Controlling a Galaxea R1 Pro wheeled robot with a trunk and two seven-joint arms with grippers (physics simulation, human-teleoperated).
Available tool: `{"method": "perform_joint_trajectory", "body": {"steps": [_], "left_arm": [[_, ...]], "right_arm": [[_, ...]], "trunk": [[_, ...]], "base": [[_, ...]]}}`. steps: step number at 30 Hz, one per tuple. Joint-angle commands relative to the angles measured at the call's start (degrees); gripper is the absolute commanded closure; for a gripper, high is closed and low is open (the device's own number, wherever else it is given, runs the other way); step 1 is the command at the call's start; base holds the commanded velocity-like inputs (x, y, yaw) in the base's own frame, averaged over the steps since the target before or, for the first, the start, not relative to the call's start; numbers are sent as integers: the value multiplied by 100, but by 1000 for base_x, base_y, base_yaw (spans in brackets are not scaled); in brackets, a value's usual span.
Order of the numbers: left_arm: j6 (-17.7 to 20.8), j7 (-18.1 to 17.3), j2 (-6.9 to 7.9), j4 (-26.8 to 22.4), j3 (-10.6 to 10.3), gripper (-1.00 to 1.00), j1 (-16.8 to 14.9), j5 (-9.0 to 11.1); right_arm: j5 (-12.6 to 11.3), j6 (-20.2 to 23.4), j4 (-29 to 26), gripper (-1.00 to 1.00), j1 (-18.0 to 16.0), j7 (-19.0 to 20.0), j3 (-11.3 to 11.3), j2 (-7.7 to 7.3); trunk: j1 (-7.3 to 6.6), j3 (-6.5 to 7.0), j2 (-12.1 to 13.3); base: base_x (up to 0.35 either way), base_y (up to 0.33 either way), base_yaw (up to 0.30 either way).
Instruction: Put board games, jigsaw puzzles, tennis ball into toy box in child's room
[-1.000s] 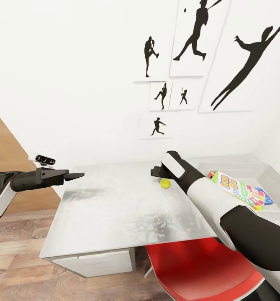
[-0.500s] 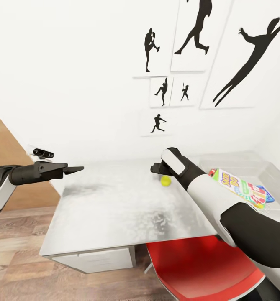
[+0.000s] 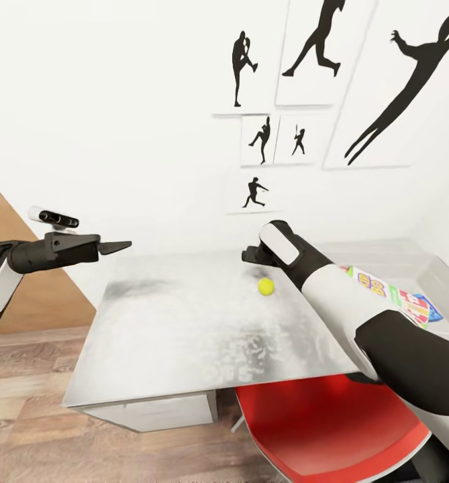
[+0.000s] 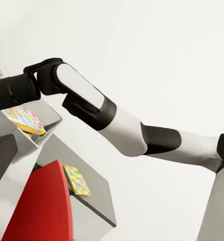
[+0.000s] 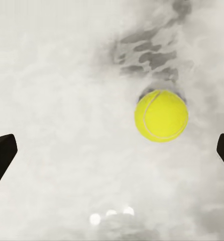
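The head camera is looking forward and down from above the table (image 3: 184, 329), facing the white wall with its black sports-silhouette pictures (image 3: 298, 87) and taking in both arms from some way off. The left wrist camera is sitting out past the table's left end and looking sideways across it, catching the right arm (image 4: 112, 120), the red chair (image 4: 39, 206) and the toy box (image 4: 39, 133) that the head view is also showing. The right wrist camera is hanging close over the tabletop, looking straight down on the tennis ball (image 5: 161, 115), the same ball the head view is showing near the table's far edge.
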Motion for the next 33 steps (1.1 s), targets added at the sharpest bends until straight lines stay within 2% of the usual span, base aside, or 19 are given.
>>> {"method": "perform_joint_trajectory", "body": {"steps": [1, 11, 17, 33], "left_arm": [[61, -27, 6, 9, -19, -100, -25, 38], [61, -26, 24, 25, -27, -100, -88, 144], [61, -24, 24, -26, -38, -100, -182, 463], [61, -24, -37, -57, -160, -100, -197, 533]], "right_arm": [[-61, 3, -4, -100, -32, -54, 32, -3], [-62, 4, 11, -100, -76, -53, 32, 1], [-62, 1, 13, -100, -82, -48, 32, -1], [-53, -21, 10, -100, -85, -34, 25, -16]], "trunk": [[3, -21, -12], [3, -115, -12], [3, -171, -12], [3, -322, -12]], "base": [[0, 0, 0], [0, 0, 0], [0, 0, 0], [0, 0, 0]]}}
